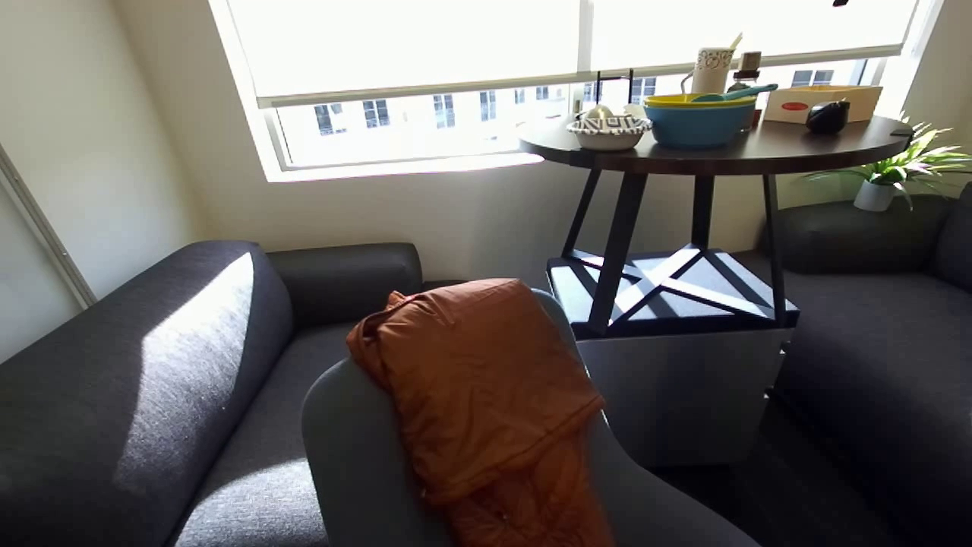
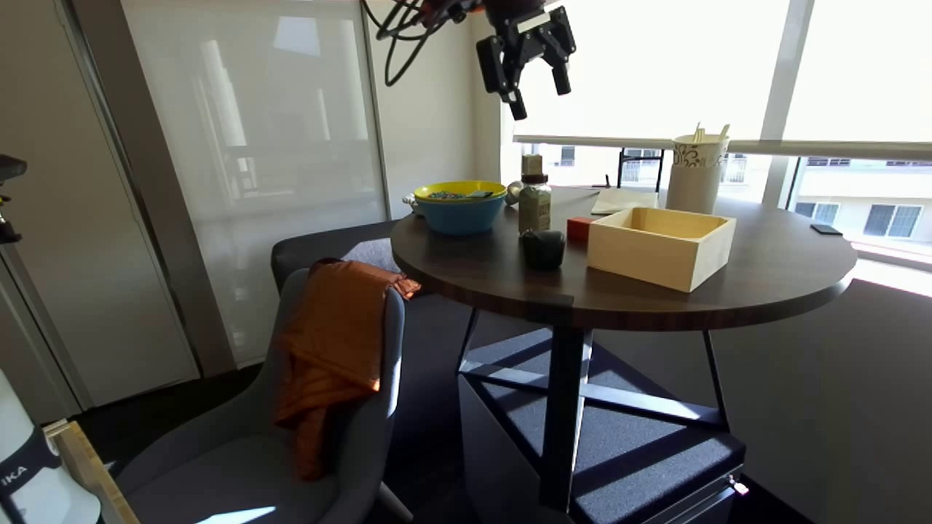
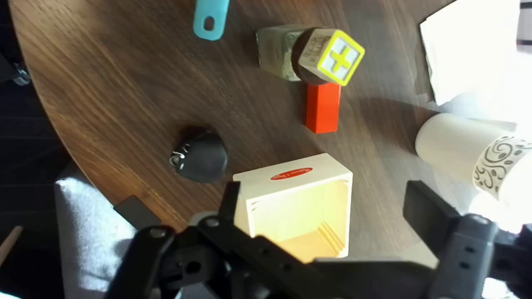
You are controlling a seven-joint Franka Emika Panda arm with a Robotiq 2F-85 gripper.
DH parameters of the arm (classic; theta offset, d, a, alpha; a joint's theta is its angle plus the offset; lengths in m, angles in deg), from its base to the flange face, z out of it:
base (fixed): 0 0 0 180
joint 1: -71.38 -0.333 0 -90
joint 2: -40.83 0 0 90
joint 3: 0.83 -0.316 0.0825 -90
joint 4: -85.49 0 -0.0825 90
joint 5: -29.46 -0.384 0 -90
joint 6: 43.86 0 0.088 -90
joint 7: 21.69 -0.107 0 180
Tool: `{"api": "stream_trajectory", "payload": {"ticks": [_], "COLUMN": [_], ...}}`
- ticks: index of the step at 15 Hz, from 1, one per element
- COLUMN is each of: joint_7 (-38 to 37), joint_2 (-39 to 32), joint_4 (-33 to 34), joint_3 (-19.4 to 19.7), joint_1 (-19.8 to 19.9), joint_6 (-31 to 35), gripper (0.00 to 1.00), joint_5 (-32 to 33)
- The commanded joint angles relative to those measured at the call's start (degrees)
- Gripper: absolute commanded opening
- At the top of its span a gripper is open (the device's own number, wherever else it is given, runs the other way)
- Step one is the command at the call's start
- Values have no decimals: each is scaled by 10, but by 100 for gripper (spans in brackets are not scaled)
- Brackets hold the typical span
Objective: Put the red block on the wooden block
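spotting the red block (image 3: 322,110) down on the bench (image 3: 249,104), just beside the jar (image 3: 274,52); finding the wooden block (image 3: 336,58) perched atop that jar! looking outward to the pale box (image 3: 320,168) and small black object (image 3: 203,158) nearby. now catching the blue bowl (image 2: 459,218) farther off and, high above in an exterior view, the gripper (image 2: 540,102) with jaws spread wide.

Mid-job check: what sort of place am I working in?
Probably a lounge or sitting area; whether in a home or an office, I can't tell. What suggests it: a dark grey fabric sofa, a grey round-backed chair and a round dark-brown wood-grain table.
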Motion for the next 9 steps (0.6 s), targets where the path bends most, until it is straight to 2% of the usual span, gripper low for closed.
{"api": "stream_trajectory", "payload": {"ticks": [1, 3, 4, 6, 9], "joint_7": [10, 2, 6, 6, 12], "joint_2": [-114, -165, -104, -125, -116], "joint_4": [137, 181, 100, 111, 103], "joint_3": [18, 27, 19, 21, 17], "joint_1": [6, 10, 4, 6, 5], "joint_6": [-36, -62, -23, -24, -12], "gripper": [100, 100, 100, 100, 100], "joint_5": [-4, 2, 1, 1, -5]}}
